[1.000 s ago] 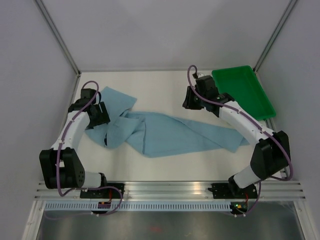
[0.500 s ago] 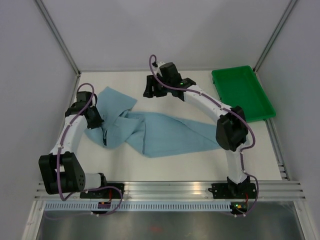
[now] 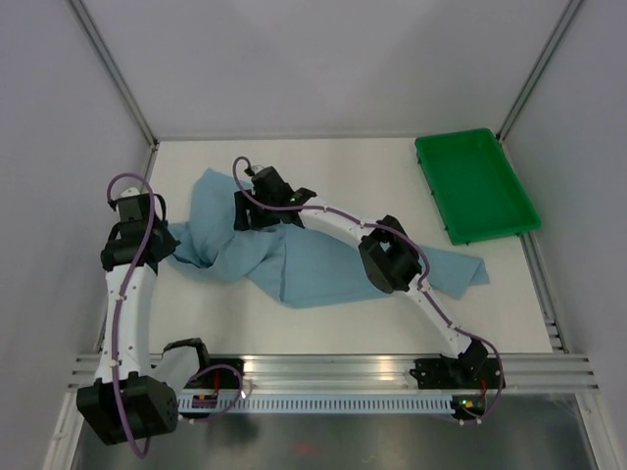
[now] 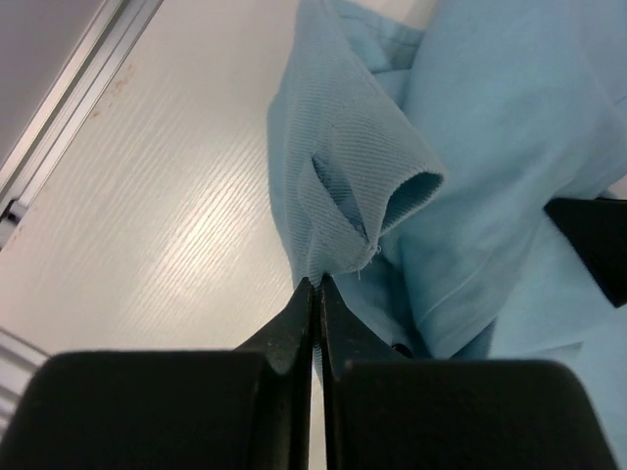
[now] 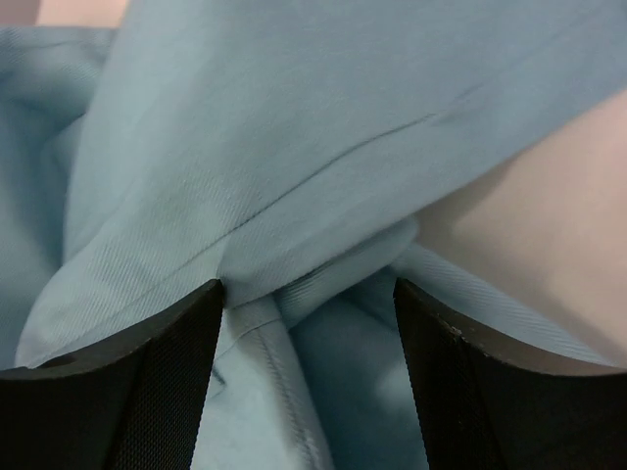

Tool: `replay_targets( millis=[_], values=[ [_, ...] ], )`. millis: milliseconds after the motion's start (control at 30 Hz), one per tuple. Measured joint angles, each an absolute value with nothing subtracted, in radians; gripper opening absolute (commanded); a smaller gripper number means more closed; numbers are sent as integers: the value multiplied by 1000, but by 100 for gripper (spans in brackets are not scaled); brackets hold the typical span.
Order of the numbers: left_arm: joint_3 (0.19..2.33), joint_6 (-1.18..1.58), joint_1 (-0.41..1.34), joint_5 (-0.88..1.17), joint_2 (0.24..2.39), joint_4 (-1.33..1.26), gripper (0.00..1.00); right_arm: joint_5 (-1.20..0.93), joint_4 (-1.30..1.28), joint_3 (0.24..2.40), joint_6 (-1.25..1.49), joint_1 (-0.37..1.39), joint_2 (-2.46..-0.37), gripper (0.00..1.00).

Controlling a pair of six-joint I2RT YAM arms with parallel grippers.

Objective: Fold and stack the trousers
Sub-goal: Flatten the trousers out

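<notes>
Barely begun — the trousers [image 3: 323, 266] lie rumpled across the left and middle of the tabletop [image 3: 333, 166], the left claw [image 4: 315, 286] clenched on their edge, the right claw [image 5: 309, 294] spread open over a crease — every fold and the stacking remain to do.

Right fingers [image 5: 127, 392] now over trousers [image 3: 313, 269]

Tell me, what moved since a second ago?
The right gripper swung left, away from the green tray, and now sits open over a fold of the trousers. The left gripper, pinching the trousers' edge, pulled left. The tray and the trousers' right end stayed put.
</notes>
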State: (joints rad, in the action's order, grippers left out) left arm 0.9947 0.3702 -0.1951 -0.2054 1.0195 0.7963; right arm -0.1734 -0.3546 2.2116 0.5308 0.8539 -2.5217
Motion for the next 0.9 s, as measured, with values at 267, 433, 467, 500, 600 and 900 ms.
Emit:
replay_targets(
  millis=[267, 433, 467, 500, 600, 900],
  values=[
    [947, 488, -200, -290, 953, 899, 2, -102, -327, 2215, 575, 833, -2553, 80],
    [923, 497, -201, -279, 957, 897, 2, -88, -258, 2215, 640, 833, -2553, 82],
    [920, 497, -201, -278, 957, 896, 2, -88, -237, 2215, 661, 833, -2553, 82],
    [918, 497, -201, -276, 957, 895, 2, -87, -215, 2215, 690, 833, -2553, 81],
    [917, 497, -201, -275, 959, 894, 2, -80, -159, 2215, 760, 833, -2553, 80],
    [917, 496, -201, -279, 964, 888, 2, -47, -196, 2215, 816, 834, -2555, 73]
  ],
)
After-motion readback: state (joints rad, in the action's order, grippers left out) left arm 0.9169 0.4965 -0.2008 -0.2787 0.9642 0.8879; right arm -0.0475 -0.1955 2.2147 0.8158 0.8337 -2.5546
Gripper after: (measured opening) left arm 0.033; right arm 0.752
